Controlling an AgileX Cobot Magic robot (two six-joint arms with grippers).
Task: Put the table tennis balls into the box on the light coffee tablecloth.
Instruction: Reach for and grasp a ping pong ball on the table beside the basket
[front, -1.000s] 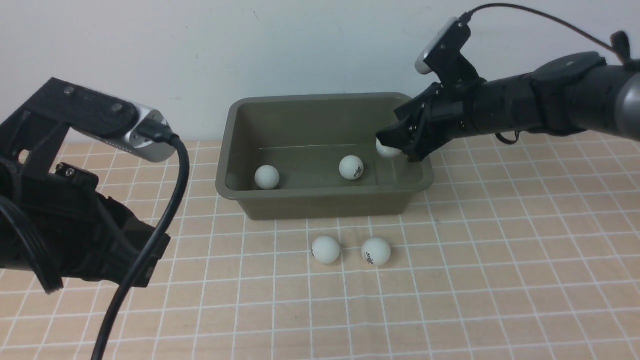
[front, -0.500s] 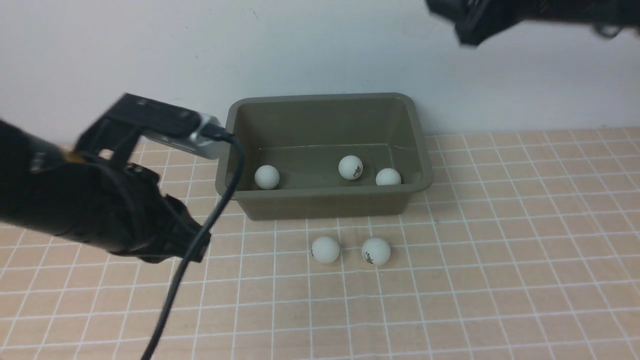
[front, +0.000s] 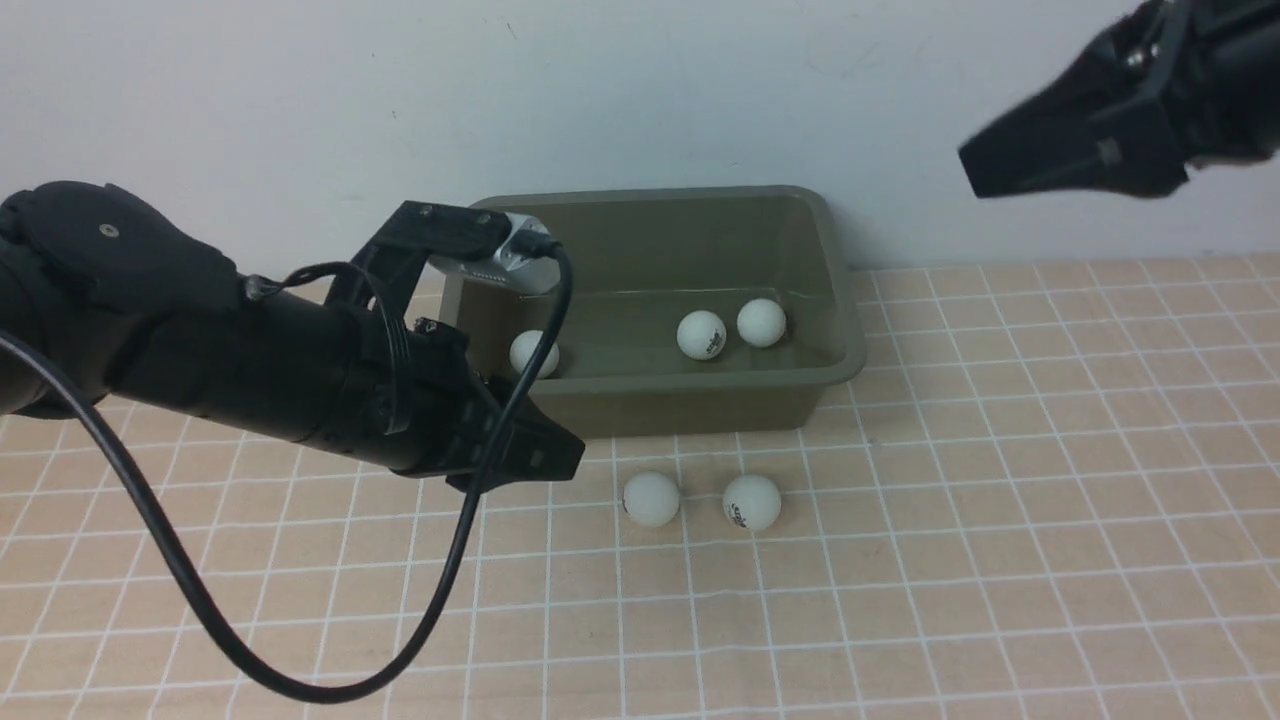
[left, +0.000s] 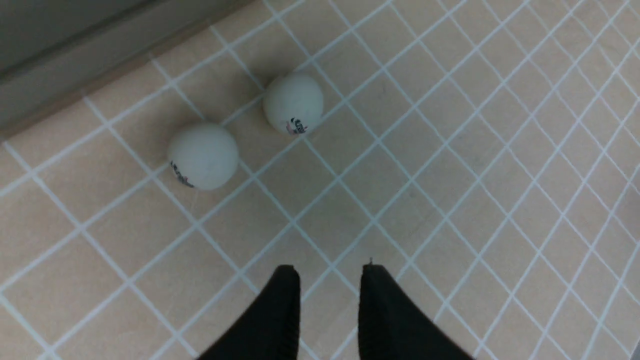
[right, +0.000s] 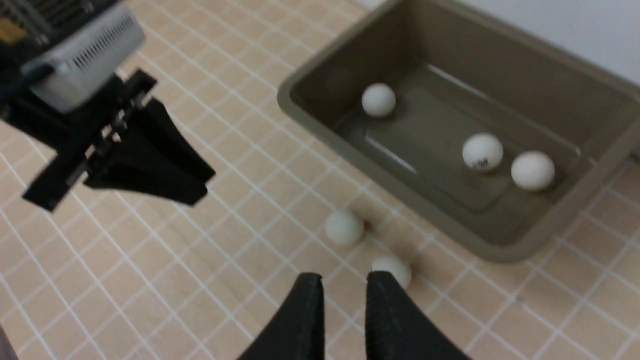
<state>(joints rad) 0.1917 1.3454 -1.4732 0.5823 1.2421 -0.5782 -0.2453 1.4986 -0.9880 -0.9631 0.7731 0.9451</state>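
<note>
"Where are the balls you need?" Two table tennis balls rest apart on the light coffee tablecloth, just in front of the olive box; three others lie inside it.

"How will they handle for you?" Light, stiff-shelled and ready to roll, most likely. Take one around its widest part, a fingertip on either side, and squeeze gently; a hard pinch could dent it, and a high one could shoot it away.

"And your grippers?" Both are released and empty: your left gripper has a modest gap between its fingers, your right gripper a similar one, raised well clear of the cloth. Widen the left before you straddle a ball.

"What stands in your way?" The box's front wall rises close behind the pair, and its flared rim should be cleared on the lift. Your left arm overlaps the box's left end in the front view, its black cable looping down; watch that it snags nothing.
</note>
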